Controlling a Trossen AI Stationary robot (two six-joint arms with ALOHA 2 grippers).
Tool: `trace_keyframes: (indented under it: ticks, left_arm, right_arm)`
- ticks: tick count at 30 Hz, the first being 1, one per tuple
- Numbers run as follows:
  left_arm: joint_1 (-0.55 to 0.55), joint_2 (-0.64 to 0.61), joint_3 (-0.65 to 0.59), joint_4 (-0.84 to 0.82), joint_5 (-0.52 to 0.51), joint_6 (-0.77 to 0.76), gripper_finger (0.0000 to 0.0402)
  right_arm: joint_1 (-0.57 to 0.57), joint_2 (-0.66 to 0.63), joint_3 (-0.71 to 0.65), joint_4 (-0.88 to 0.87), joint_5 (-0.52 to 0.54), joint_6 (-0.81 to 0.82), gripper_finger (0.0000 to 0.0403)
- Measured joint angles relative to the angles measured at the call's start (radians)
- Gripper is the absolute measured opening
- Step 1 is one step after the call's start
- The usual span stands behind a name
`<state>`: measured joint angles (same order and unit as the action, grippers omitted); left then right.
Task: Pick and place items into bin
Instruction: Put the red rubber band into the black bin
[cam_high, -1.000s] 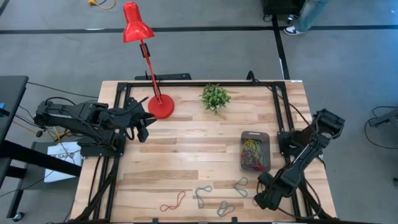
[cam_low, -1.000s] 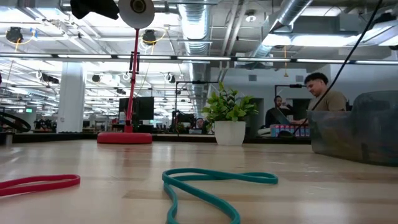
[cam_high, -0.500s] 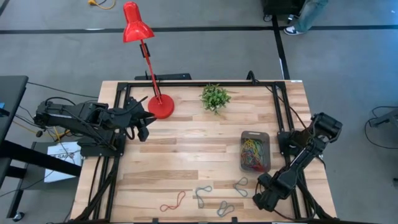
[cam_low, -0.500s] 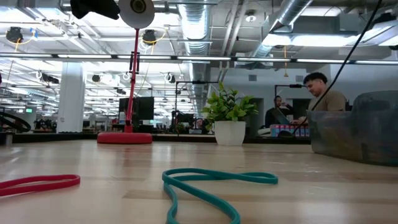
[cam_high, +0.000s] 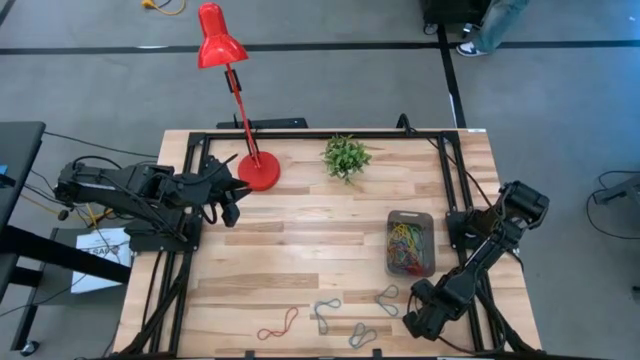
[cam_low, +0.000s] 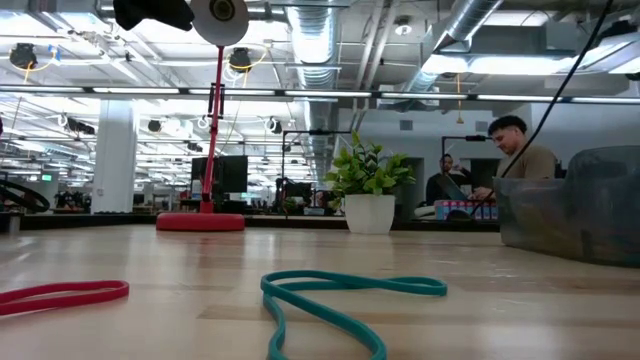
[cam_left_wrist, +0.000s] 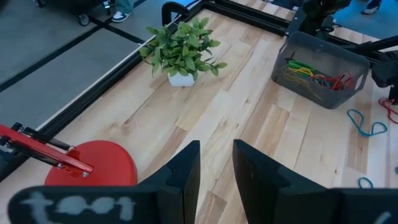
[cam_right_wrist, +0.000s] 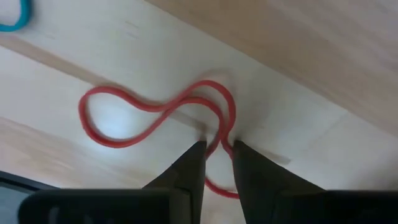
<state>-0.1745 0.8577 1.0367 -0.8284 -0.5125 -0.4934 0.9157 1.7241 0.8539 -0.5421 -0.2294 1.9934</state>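
Note:
Several grey-blue loops (cam_high: 327, 308) and a red loop (cam_high: 278, 325) lie flat on the wooden table near its near edge. The dark see-through bin (cam_high: 410, 243) stands right of centre with several coloured loops inside. My right gripper (cam_high: 412, 322) is low at the near right of the table, next to the grey-blue loops. In the right wrist view it (cam_right_wrist: 217, 149) is closing on another red loop (cam_right_wrist: 155, 115), which the arm hides in the high view. My left gripper (cam_high: 230, 210) waits open at the left edge, by the red lamp's base (cam_high: 258, 172). My right gripper is closing on the red loop between its two fingers at the narrow waist where its strands run together (cam_right_wrist: 219, 132), coming from above and pointing down. The fingers stand across the strands. The loop still lies flat on the table, slack, with its larger lobe (cam_right_wrist: 106, 118) spread out beyond the fingertips.
A small green plant in a white pot (cam_high: 346, 157) stands at the far middle, and the red lamp (cam_high: 220, 45) leans out past the far left corner. A black frame (cam_high: 300, 135) rims the table. Bare wood lies between the bin and the left arm. People sit in the room behind (cam_low: 515, 150).
My right gripper has crept a little toward the table's left and near edge, staying low over the wood. The left arm and the loops on the table have kept still.

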Motion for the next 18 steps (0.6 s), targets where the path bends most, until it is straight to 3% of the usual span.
trace_keyframes:
  ticks: [4, 9, 18]
  left_arm:
    - [0.0, 0.0, 0.0, 0.0, 0.0, 0.001, 0.0085]
    - [0.0, 0.0, 0.0, 0.004, 0.0, 0.002, 0.0085]
    - [0.0, 0.0, 0.0, 0.012, 0.0, -0.001, 0.0085]
  right_arm:
    - [-0.001, 0.001, 0.0, 0.01, 0.006, 0.0, 0.0061]
    - [-0.019, 0.0, -0.001, 0.057, 0.005, 0.017, 0.0007]
    - [-0.112, 0.011, 0.146, 0.16, 0.105, -0.049, 0.0003]
